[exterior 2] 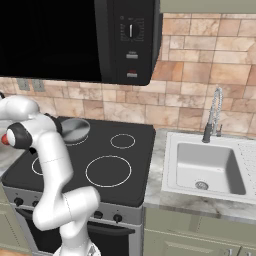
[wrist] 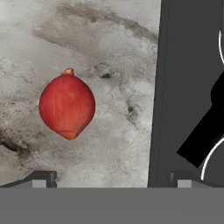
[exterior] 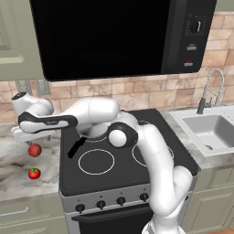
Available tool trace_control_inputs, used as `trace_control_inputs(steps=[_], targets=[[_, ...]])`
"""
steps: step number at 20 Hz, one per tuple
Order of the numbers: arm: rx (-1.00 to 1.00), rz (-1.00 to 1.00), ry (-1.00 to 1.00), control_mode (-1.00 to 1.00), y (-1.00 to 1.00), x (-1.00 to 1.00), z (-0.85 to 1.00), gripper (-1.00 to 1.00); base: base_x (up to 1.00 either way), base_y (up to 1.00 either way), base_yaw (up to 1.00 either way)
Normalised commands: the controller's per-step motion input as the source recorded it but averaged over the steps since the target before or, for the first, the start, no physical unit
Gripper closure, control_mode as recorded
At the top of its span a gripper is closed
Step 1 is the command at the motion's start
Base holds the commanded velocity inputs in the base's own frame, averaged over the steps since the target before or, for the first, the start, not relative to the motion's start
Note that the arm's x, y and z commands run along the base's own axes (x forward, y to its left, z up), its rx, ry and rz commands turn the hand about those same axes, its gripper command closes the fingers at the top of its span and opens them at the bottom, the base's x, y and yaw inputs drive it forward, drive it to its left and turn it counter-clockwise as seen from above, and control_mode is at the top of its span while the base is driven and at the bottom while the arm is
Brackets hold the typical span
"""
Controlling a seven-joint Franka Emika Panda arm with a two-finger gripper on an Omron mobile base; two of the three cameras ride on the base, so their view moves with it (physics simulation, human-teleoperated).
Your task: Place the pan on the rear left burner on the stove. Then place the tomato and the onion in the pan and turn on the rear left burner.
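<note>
Red onion (wrist: 67,104) is sitting left of my wide-open claw (wrist: 112,180) — I'm centring it before descending.

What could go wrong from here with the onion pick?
1. In the hand view the onion sits left of centre between the open tool's fingertips; a straight descent may clip it and roll it across the counter.
2. It is round and smooth, so it could squirt out as the tool closes.
3. The pan's black handle points toward the counter; carrying the onion over could knock it.
</note>
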Motion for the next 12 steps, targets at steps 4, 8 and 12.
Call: trace_control_inputs(steps=[4, 8, 12], targets=[[0.01, 0.12, -0.06, -1.0, 0.0, 0.11, -0.23, -1.0, 0.0, 0.0, 0.0], [0.03, 0.12, -0.01, -1.0, 0.0, 0.12, -0.19, -1.0, 0.0, 0.0, 0.0], [0.05, 0.1, 0.0, -1.0, 0.0, 0.22, -0.08, -1.0, 0.0, 0.0, 0.0]])
